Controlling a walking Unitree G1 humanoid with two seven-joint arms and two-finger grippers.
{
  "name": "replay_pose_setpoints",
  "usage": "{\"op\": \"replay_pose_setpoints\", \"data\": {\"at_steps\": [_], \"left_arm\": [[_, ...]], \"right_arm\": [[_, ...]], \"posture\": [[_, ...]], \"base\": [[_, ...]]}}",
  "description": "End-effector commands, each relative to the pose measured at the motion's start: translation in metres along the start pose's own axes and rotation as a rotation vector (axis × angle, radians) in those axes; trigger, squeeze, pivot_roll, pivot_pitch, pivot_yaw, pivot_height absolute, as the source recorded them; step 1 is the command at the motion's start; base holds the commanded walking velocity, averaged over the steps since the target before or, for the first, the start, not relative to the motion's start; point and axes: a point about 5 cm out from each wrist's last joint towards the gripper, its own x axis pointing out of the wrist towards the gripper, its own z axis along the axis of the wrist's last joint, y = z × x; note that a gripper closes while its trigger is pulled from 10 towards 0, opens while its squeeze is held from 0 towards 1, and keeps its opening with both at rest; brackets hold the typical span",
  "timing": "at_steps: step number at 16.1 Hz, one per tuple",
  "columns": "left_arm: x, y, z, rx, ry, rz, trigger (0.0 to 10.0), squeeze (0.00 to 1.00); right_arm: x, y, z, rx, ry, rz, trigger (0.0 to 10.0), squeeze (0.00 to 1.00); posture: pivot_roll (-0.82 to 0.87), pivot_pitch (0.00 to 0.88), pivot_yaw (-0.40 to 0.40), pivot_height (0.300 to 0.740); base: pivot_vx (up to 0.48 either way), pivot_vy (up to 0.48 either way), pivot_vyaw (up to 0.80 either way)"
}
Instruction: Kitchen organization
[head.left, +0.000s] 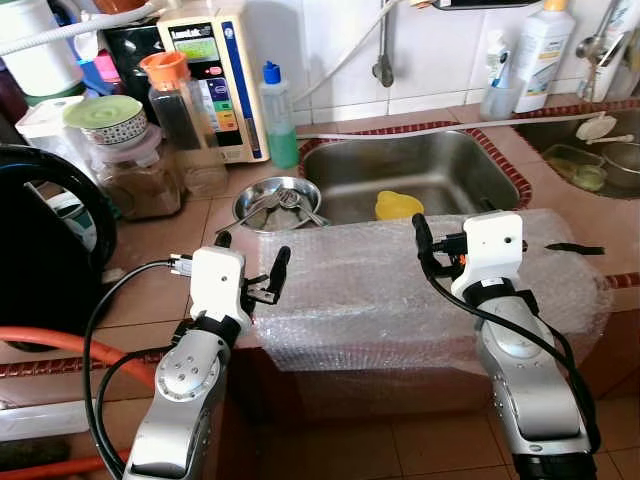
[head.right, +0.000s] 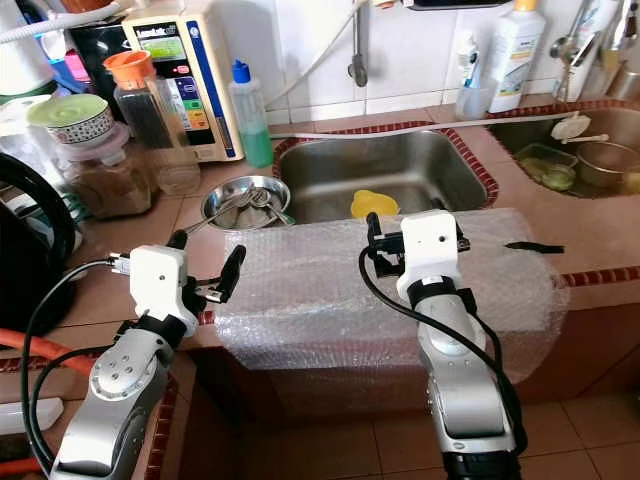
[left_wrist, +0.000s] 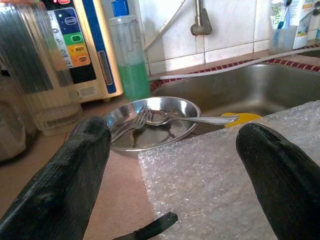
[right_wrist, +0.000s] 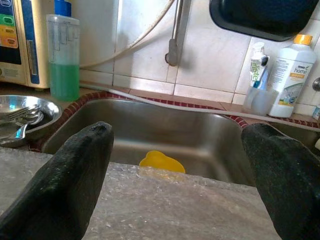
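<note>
Bubble wrap (head.left: 400, 290) lies spread along the front edge of the tiled counter (head.left: 160, 290), draped over the lip and hanging down the cabinet face, so it covers the strip of counter just before the steel sink (head.left: 420, 170). Inside the sink, against its near wall, sits a yellow object (head.left: 398, 205) that may be a sponge or a small lid; the wrap hides its lower part from the wrists. Left of the sink a white water appliance (head.left: 215, 80) stands against the wall with a bottle of green liquid (head.left: 278, 120) beside it, and jars (head.left: 140, 160) crowd the far left. A metal bowl (head.left: 278, 203) holding a fork and spoon (left_wrist: 165, 117) rests on the counter between the sink's corner and the wrap's left edge. The left gripper (head.left: 252, 262) hovers at that left edge, fingers spread wide and holding nothing, pointed toward the bowl. The right gripper (head.right: 415, 232) hangs over the middle of the wrap facing the sink, fingers likewise wide apart and empty.
</note>
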Motion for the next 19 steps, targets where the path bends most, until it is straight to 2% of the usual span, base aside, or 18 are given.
{"op": "replay_pose_setpoints", "data": {"at_steps": [1,10,16,19], "left_arm": [[0.001,0.001,-0.002,0.002,0.014,0.005,10.0,0.00],[0.003,0.000,-0.002,0.005,0.014,0.004,10.0,0.00],[0.004,0.004,-0.001,-0.002,-0.011,0.040,10.0,0.00],[0.011,0.008,0.007,-0.034,-0.045,0.060,10.0,0.00]], "right_arm": [[0.000,-0.003,0.000,0.004,-0.003,-0.016,10.0,0.00],[0.000,-0.004,-0.001,0.000,0.002,-0.019,10.0,0.00],[0.000,-0.005,0.002,-0.014,-0.013,-0.020,10.0,0.00],[0.001,-0.008,0.003,-0.022,-0.023,-0.043,10.0,0.00]], "posture": [[-0.24,0.025,0.114,0.740],[-0.24,0.020,0.113,0.740],[-0.25,0.015,0.113,0.740],[-0.26,0.009,0.117,0.740]], "base": [[0.000,-0.450,0.00],[0.000,-0.446,0.00],[0.000,0.000,0.00],[0.000,0.000,0.00]]}}
